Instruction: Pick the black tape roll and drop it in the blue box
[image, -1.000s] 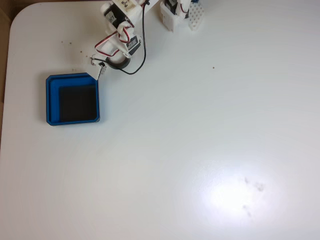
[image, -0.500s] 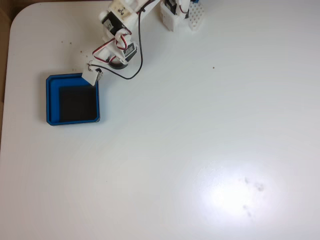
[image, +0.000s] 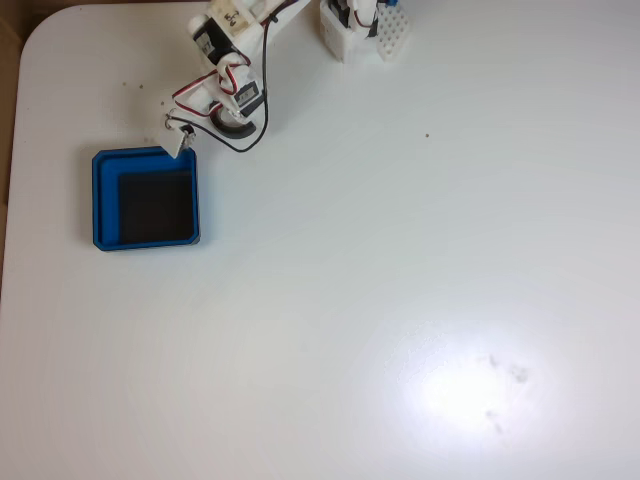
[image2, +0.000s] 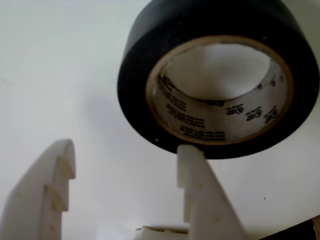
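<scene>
Black tape roll (image2: 137, 107): a smooth matt black ring of tape with a pale cardboard core bearing small dark print. In the wrist view it is sitting towards 1 o'clock, and white surface is showing through its open round centre.

Tape roll's place: in the fixed view the tape roll (image: 238, 128) is showing as a dark arc partly under the arm. It is lying outside the tray, near it, at about 2 o'clock from the tray's centre.

Blue box (image: 97, 200): a shallow square bright-blue plastic tray with rounded corners. It is resting on the table at 9 o'clock in the fixed view, and its flat black inner floor is lying in plain sight.

Tool (image2: 127, 145): two white moulded plastic fingers with stepped inner faces are rising from 7 and 5 o'clock in the wrist view. They are standing spread apart, with only bare table showing between them. The tip of the 5 o'clock finger (image2: 197, 190) is overlapping the roll's lower rim; whether it is touching is not clear.

Arm (image: 225, 30): white plastic segments with red and black wires are reaching from 12 o'clock towards the tray's 1 o'clock corner.

Table (image: 400, 280): a smooth glossy white top with a rounded corner is catching a bright glare patch at 5 o'clock.
</scene>
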